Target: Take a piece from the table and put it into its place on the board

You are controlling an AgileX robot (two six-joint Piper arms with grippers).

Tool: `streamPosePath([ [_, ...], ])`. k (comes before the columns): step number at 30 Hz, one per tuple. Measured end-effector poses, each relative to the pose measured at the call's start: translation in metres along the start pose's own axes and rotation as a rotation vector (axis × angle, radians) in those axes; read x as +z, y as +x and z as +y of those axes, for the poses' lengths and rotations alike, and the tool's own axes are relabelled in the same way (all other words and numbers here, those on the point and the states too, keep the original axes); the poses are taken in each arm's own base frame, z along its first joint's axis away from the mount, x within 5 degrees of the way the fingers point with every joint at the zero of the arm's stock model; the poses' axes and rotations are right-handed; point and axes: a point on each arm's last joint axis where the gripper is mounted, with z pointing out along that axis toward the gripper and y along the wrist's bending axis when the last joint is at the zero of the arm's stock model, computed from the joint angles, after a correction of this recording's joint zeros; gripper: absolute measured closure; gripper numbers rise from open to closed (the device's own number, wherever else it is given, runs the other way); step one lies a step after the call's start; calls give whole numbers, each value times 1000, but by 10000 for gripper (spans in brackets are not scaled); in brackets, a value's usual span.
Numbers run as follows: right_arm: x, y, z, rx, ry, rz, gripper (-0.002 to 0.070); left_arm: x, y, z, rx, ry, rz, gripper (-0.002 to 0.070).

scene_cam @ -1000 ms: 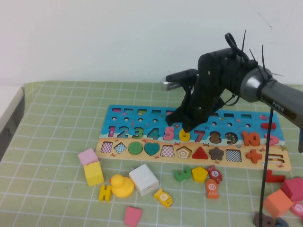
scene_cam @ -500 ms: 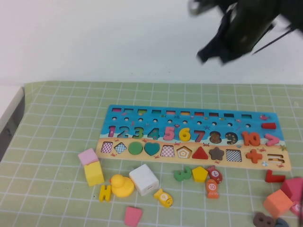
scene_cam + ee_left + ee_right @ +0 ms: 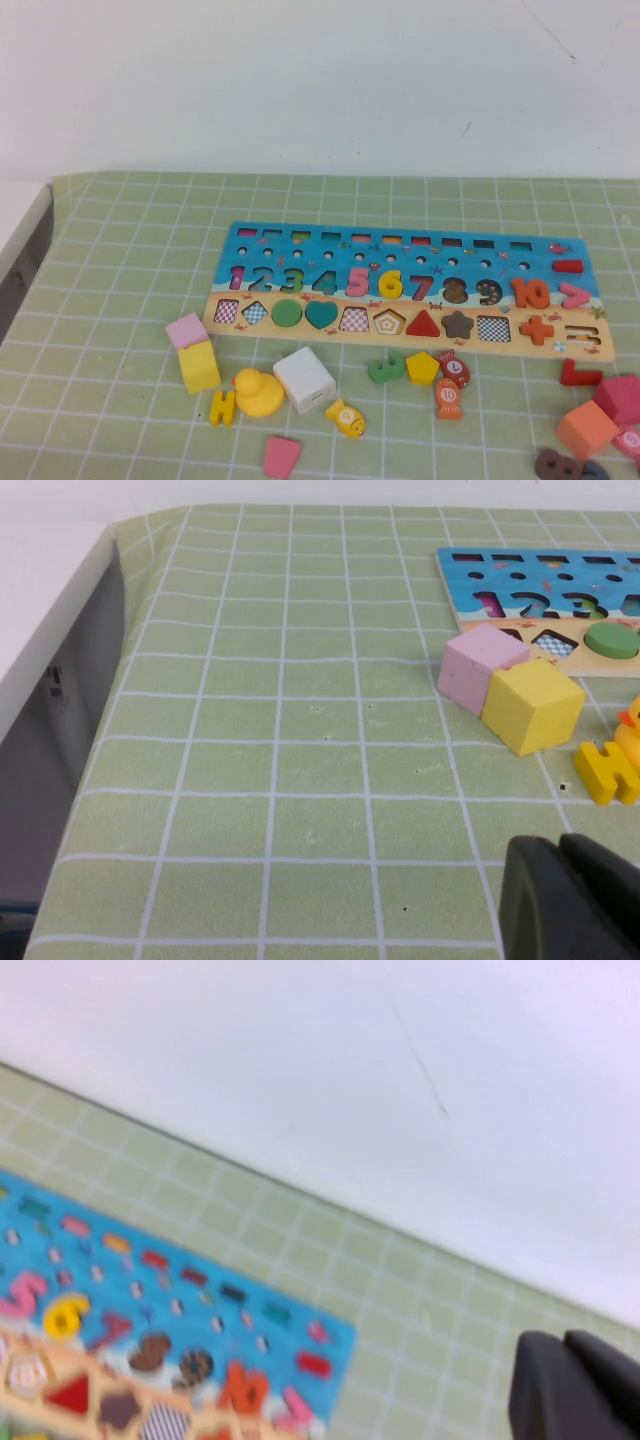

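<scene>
6 (image 3: pixel 390 286) sits in its slot on board (image 3: pixel 300 245), about 2 o'clock from duck (image 3: pixel 258 393). Right claw (image 3: pixel 575 1390) together, raised off-desk; left claw (image 3: pixel 570 900) together, parked low. Best: stay clear.

The board (image 3: pixel 400 290) lies across the middle of the table (image 3: pixel 120 230); the piece (image 3: pixel 390 285) sits in the board's numeral row, between the 5 (image 3: pixel 357 282) and the 7 (image 3: pixel 422 288); before the board lie two cubes (image 3: pixel 195 355) touching, a duck (image 3: pixel 258 393), a white block (image 3: pixel 304 379), a loose 3 (image 3: pixel 385 367) beside a pentagon block (image 3: pixel 422 368); right of the board, near its front corner, more blocks (image 3: pixel 600 420) cluster.
</scene>
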Motion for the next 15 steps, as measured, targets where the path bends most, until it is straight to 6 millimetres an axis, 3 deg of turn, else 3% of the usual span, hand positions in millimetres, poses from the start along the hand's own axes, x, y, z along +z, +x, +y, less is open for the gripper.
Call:
streamPosePath([
  [10,-73,102,-10,70,-94,23,676,0,0,0,0,0,0,677],
  [15,-98,125,-9,114,-183,-23,677,0,0,0,0,0,0,677],
])
